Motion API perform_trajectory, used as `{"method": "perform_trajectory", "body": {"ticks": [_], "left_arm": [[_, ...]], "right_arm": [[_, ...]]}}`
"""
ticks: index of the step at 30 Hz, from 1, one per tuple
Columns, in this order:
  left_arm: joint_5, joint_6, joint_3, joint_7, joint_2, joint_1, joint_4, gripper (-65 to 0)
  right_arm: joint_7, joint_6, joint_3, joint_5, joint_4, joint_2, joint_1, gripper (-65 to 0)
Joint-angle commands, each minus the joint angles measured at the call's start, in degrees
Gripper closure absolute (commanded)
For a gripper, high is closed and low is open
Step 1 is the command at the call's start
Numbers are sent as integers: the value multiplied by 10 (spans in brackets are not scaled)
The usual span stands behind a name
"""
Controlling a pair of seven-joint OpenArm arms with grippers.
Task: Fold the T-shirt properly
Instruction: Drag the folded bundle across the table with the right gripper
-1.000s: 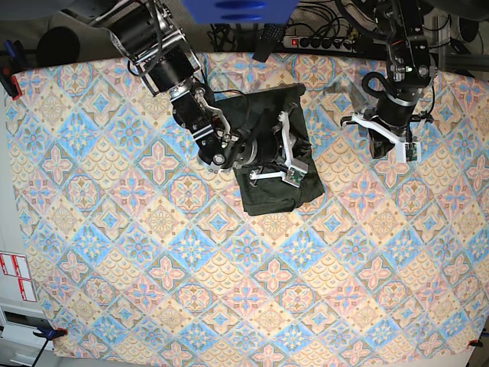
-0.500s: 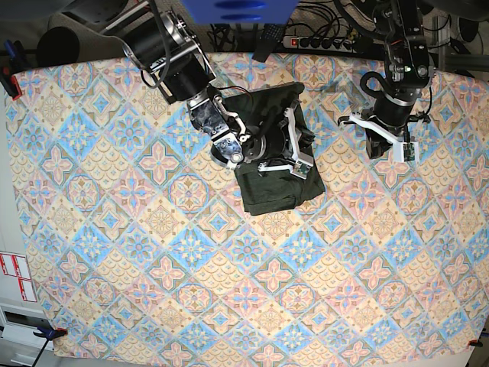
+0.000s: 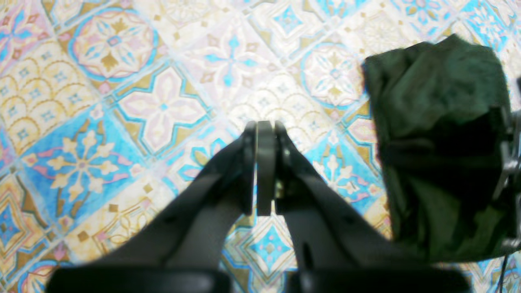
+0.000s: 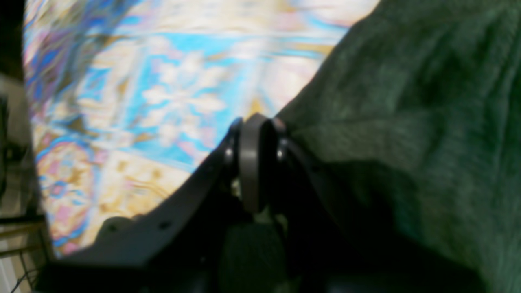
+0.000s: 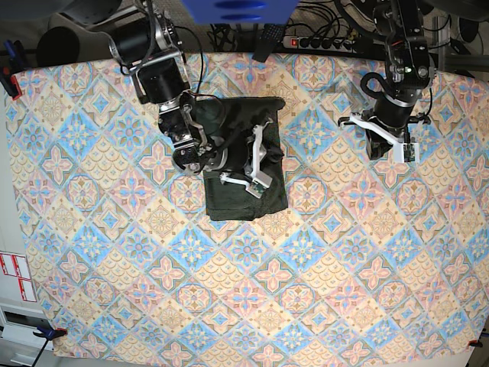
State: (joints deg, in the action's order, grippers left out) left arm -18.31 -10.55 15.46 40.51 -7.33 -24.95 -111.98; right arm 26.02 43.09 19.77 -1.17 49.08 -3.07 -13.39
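— T-shirt (image 5: 241,164), folded to a dark olive bundle, lies on the patterned tablecloth (image 5: 153,290), having slid toward the cloth's left in the base view since a second ago. The right gripper (image 4: 256,134) pinches a fold at its edge.

— And the other arm?

— The left gripper (image 3: 265,162) hangs off to the side, well apart from the garment, its jaws pressed together on nothing, unchanged.

— The surroundings?

— Blue, peach and yellow tile motifs cover the table; a power strip (image 5: 321,42) and cables (image 5: 229,34) line the far edge, red clamps (image 5: 9,80) at a corner.
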Motion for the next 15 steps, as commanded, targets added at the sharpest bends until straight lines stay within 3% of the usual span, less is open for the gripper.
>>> {"method": "perform_trajectory", "body": {"ticks": [1, 15], "left_arm": [[-5, 0, 1, -12, -3, 0, -12, 0], [-5, 0, 1, -12, -3, 2, -12, 0]], "right_arm": [[41, -31, -8, -44, -2, 21, -5, -44], [6, -31, -10, -43, -2, 123, -5, -44]]}}
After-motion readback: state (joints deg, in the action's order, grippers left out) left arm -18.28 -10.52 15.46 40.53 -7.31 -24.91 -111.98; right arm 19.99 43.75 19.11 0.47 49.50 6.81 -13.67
